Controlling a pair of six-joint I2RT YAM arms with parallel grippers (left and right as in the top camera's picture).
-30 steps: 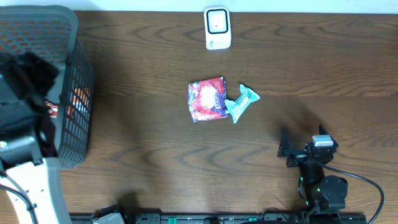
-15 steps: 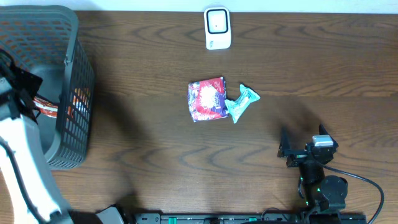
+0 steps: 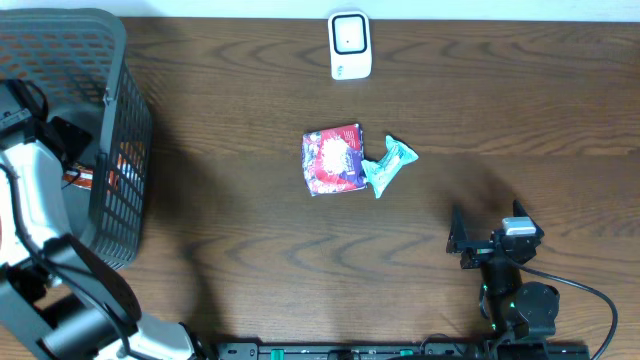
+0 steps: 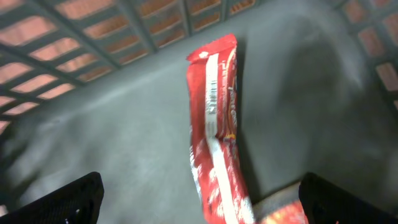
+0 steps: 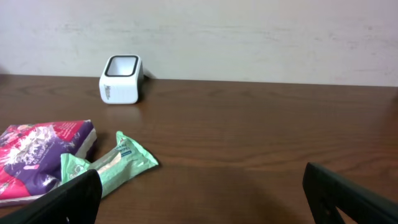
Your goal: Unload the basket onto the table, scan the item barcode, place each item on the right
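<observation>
**Q:** Overhead view: where is the item located?

**A:** The left arm (image 3: 25, 200) is seen reaching into the mesh basket (image 3: 125, 120) at the left edge of the desk (image 3: 250, 260). The scanner (image 3: 350, 45) is stood at the far edge, well apart from the basket. A red pouch (image 3: 333, 159) and a green packet (image 3: 390, 162) are laid touching near the centre. No print can be read from this view.

**Q:** Left wrist view: how is the item to be handled?

**A:** A red wrapped bar (image 4: 217, 130) is shown lying on the basket floor, directly beneath the left pincer (image 4: 199, 186). The jaws are spread wide and nothing is held. The bar is judged light, with a thin, crinkly, slippery film (a hard squeeze could crush the contents). It is best taken across its narrow width at mid-length, so that the barcode (image 4: 212, 99) on the white seam strip is left uncovered. The bars are visible, but the lettering is blurred and cannot be read.

**Q:** Right wrist view: what is reported?

**A:** The right pincer (image 5: 200, 177) is held low over the desk, with its jaws fully apart and empty. The scanner, pouch and packet are seen ahead. Small blue print on the packet and a mark on the scanner's side are too small to be read.
</observation>
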